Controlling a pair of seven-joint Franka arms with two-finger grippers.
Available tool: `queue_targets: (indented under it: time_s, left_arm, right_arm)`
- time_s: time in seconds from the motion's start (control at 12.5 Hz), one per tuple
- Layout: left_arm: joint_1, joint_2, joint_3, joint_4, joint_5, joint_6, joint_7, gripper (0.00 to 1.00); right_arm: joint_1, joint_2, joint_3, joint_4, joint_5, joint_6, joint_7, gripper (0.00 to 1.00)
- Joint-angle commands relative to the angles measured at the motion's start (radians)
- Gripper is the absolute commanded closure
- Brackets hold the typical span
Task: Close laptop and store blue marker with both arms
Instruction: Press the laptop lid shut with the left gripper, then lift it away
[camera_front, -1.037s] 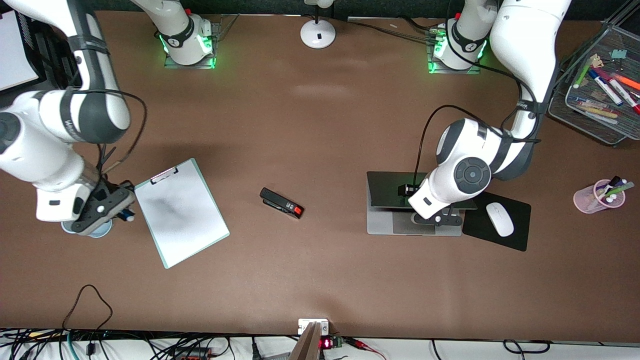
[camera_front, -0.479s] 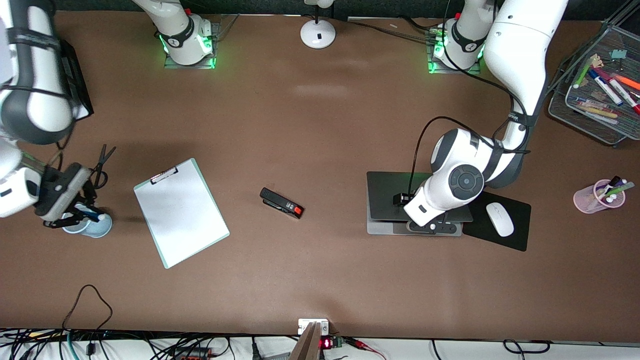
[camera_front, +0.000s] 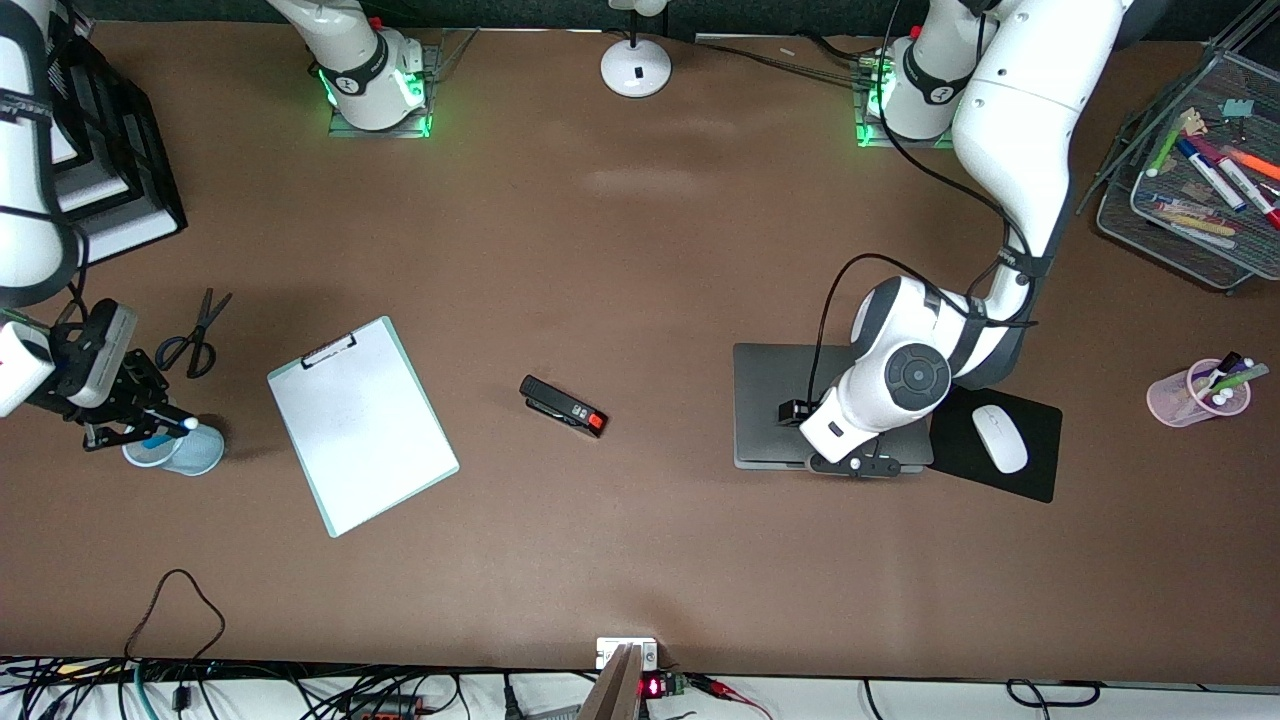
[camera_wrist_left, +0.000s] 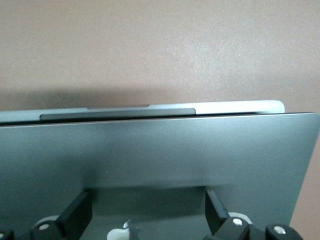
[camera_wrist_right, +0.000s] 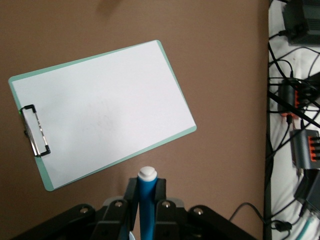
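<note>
The silver-grey laptop (camera_front: 780, 400) lies toward the left arm's end of the table with its lid down flat or almost flat. In the left wrist view the lid (camera_wrist_left: 160, 150) covers the base, and a thin strip of the base edge (camera_wrist_left: 240, 106) shows past it. My left gripper (camera_front: 862, 465) (camera_wrist_left: 145, 217) is open, its fingers (camera_wrist_left: 75, 220) spread on the lid near the laptop's front edge. My right gripper (camera_front: 158, 430) (camera_wrist_right: 146, 192) is shut on the blue marker (camera_front: 175, 426) (camera_wrist_right: 146, 200), white end outward, over a light-blue cup (camera_front: 195, 455).
A clipboard (camera_front: 362, 425) (camera_wrist_right: 100, 115), scissors (camera_front: 195, 335) and a black stapler (camera_front: 563, 405) lie mid-table. A white mouse (camera_front: 1000, 438) sits on a black pad (camera_front: 1040, 475) beside the laptop. A pink pen cup (camera_front: 1190, 400) and a mesh tray (camera_front: 1160, 230) stand at the left arm's end.
The laptop lid has gone from half open to flat under my left gripper. My right wrist has swung toward the table's end, with the marker still held over the cup.
</note>
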Motion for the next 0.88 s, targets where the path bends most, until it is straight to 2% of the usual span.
queue_targets:
  time_s: [0.0, 0.16, 0.32, 0.48, 0.64, 0.8]
  left_arm:
    - [-0.014, 0.023, 0.003, 0.03, -0.002, 0.016, 0.02, 0.0]
    - [-0.022, 0.024, 0.004, 0.029, 0.001, 0.016, 0.021, 0.0]
    - [-0.022, 0.024, 0.003, 0.03, 0.001, 0.016, 0.021, 0.0]
    - [-0.014, 0.007, 0.004, 0.032, 0.002, 0.008, 0.02, 0.0]
    - [-0.004, -0.048, 0.006, 0.032, 0.001, -0.007, 0.015, 0.0]
    - [0.006, -0.121, 0.017, 0.032, 0.001, -0.053, 0.015, 0.0]
  right_arm:
    - [-0.082, 0.046, 0.012, 0.035, 0.11, -0.101, -0.167, 1.0]
    - [-0.134, 0.081, 0.013, 0.073, 0.122, -0.202, -0.213, 1.0]
    - [-0.178, 0.13, 0.012, 0.153, 0.176, -0.311, -0.261, 1.0]
    - [-0.2, 0.15, 0.013, 0.194, 0.182, -0.357, -0.263, 1.0]
    - [-0.217, 0.161, 0.013, 0.214, 0.184, -0.391, -0.267, 1.0]
    - [-0.249, 0.195, 0.013, 0.237, 0.232, -0.437, -0.307, 1.0]
